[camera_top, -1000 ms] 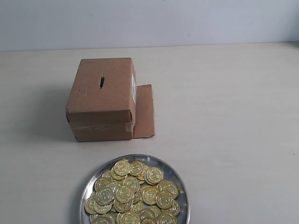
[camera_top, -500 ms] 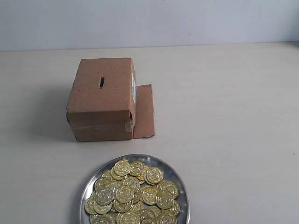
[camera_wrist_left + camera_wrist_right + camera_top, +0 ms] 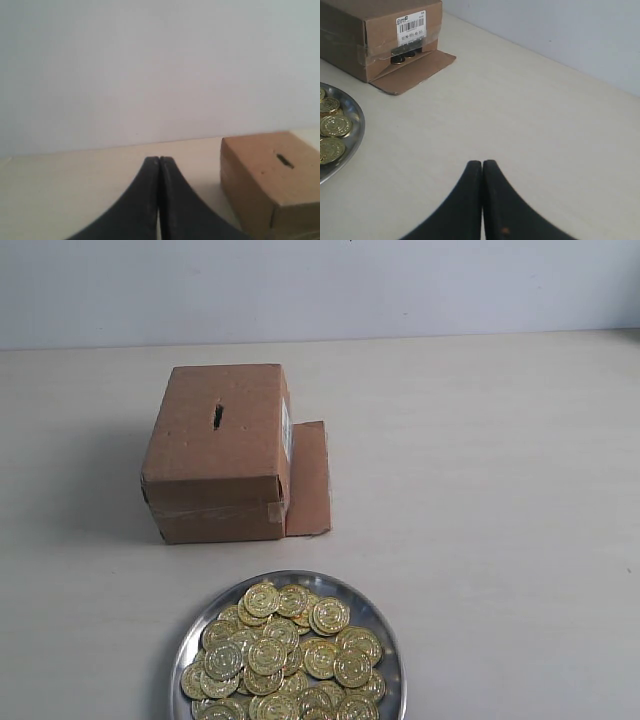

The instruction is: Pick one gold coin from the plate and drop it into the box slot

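Observation:
A round silver plate point(image 3: 384, 638) heaped with several gold coins point(image 3: 268, 652) sits at the near edge of the exterior view. Behind it stands the brown cardboard box point(image 3: 215, 475), its dark slot point(image 3: 218, 416) cut in the top face and a loose flap point(image 3: 309, 480) lying flat on its right. Neither gripper shows in the exterior view. The left gripper point(image 3: 159, 160) is shut and empty, with the box point(image 3: 260, 180) and slot point(image 3: 285, 161) off to one side. The right gripper point(image 3: 482, 163) is shut and empty above bare table, apart from the plate point(image 3: 356, 131) and the box point(image 3: 365, 35).
The pale table point(image 3: 480, 490) stretches wide to the right of the box and plate. A light wall point(image 3: 320, 285) bounds the far edge. A white barcode label point(image 3: 411, 24) marks the box side, and two coins point(image 3: 402, 57) lie under the flap opening.

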